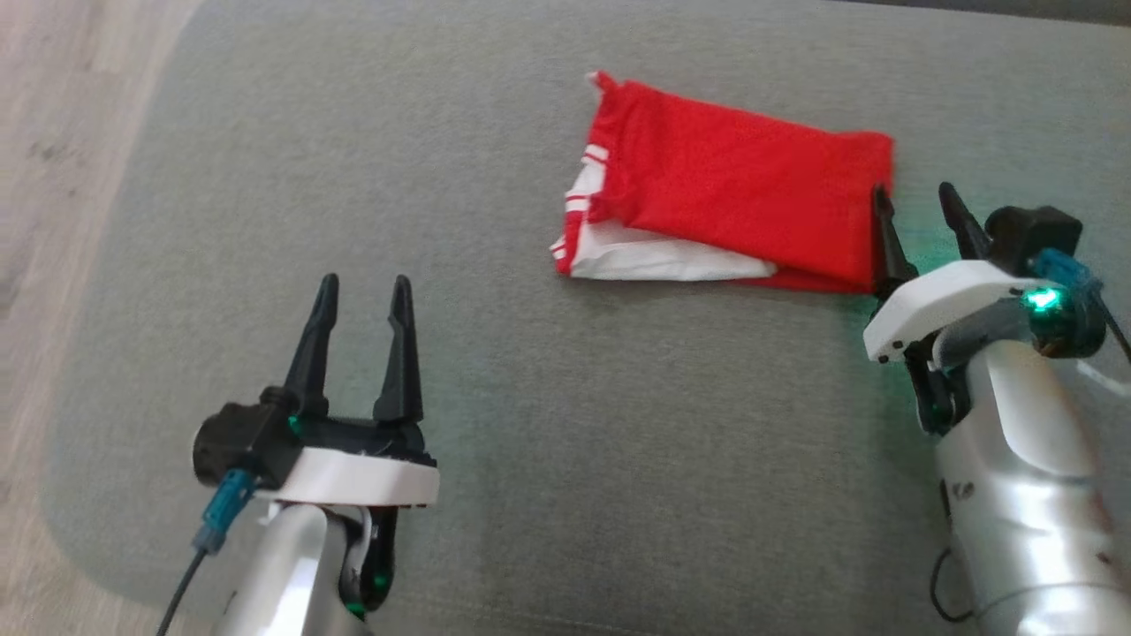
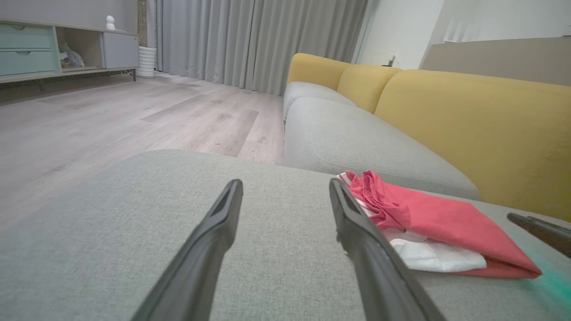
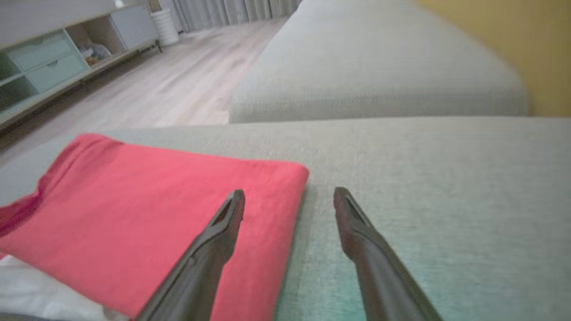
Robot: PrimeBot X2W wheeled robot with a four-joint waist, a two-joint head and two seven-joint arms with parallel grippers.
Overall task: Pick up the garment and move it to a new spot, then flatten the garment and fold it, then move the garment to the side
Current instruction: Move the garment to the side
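Note:
A red garment with white stripes and a white inner layer lies folded on the grey cushion, toward the far right. It shows at the right of the left wrist view and at the left of the right wrist view. My right gripper stands open at the garment's right edge, one finger over the red cloth and the other over bare cushion. It holds nothing. My left gripper is open and empty, well to the left and nearer than the garment.
Wooden floor runs past the cushion's left edge. A grey and yellow sofa stands beyond the cushion. A low cabinet with drawers and grey curtains sit across the room.

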